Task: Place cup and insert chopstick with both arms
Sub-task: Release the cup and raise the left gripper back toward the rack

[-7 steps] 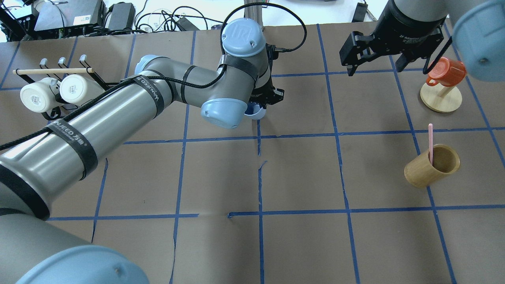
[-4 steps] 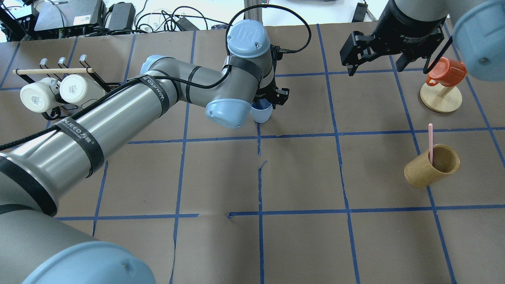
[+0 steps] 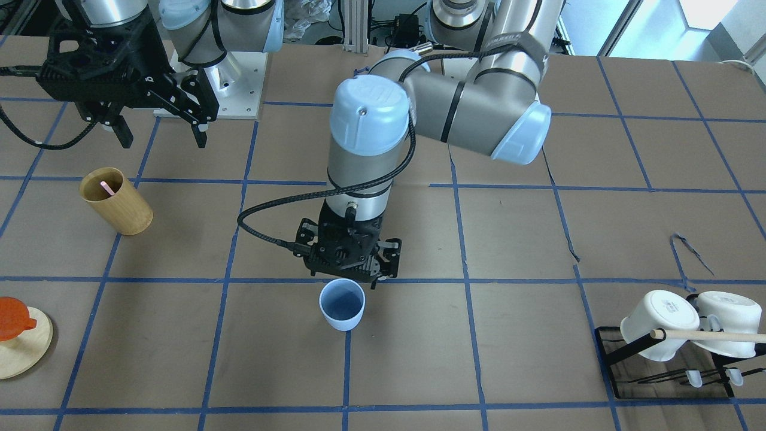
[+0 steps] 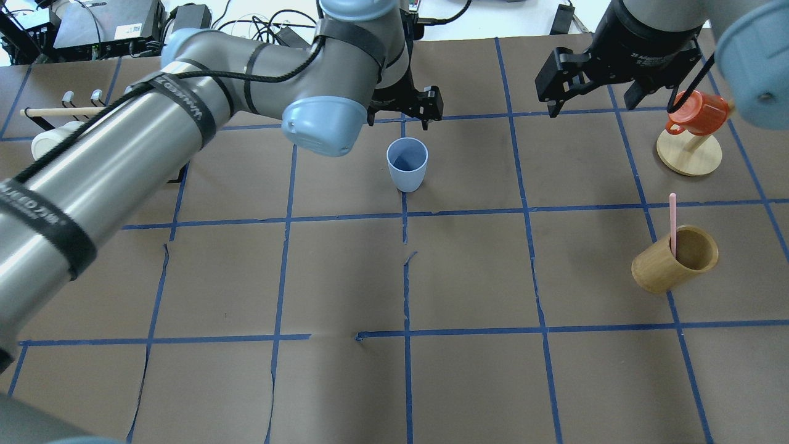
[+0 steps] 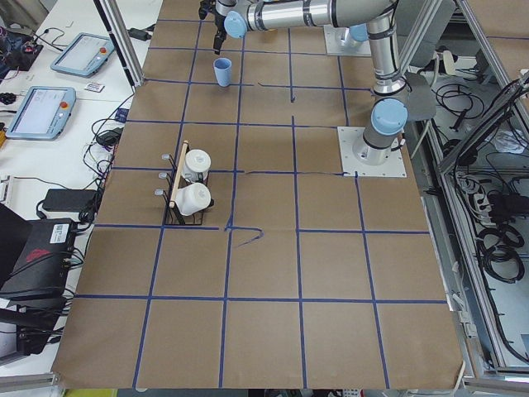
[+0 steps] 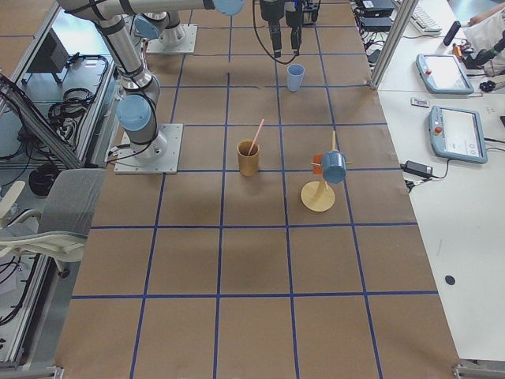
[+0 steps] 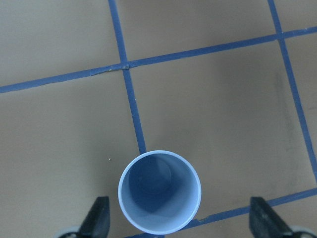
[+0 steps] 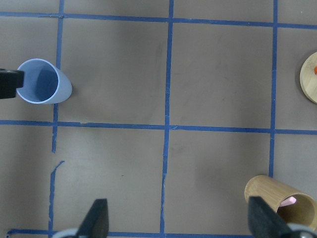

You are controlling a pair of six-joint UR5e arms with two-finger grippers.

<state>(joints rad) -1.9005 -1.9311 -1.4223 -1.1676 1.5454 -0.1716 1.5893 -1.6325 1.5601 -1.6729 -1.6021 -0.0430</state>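
**Desk:** Where is the cup, and what is your left claw doing?

**Robot:** The light blue cup (image 4: 407, 163) stands upright, mouth up, on the bench (image 4: 468, 277). It is in the half toward the far edge from my base, about midway between the two ends, and it sits on a blue tape line (image 4: 405, 206). My left claw (image 4: 399, 116) hovers above it with its jaws spread wide. One fingertip shows on each side of the rim in my wrist view, both clear of the cup and holding nothing.

**Desk:** And the chopstick?

**Robot:** The pink chopstick (image 4: 672, 225) leans inside the tan wooden cup (image 4: 675, 262) in the bench's right half, its upper part sticking out past the rim.

**Desk:** And the right claw?

**Robot:** My right claw (image 4: 592, 102) hangs raised over the bench's right half, jaws apart, gripping nothing. It is higher than both the orange mug (image 4: 696, 111) on its wooden stand (image 4: 688, 157) and the chopstick.
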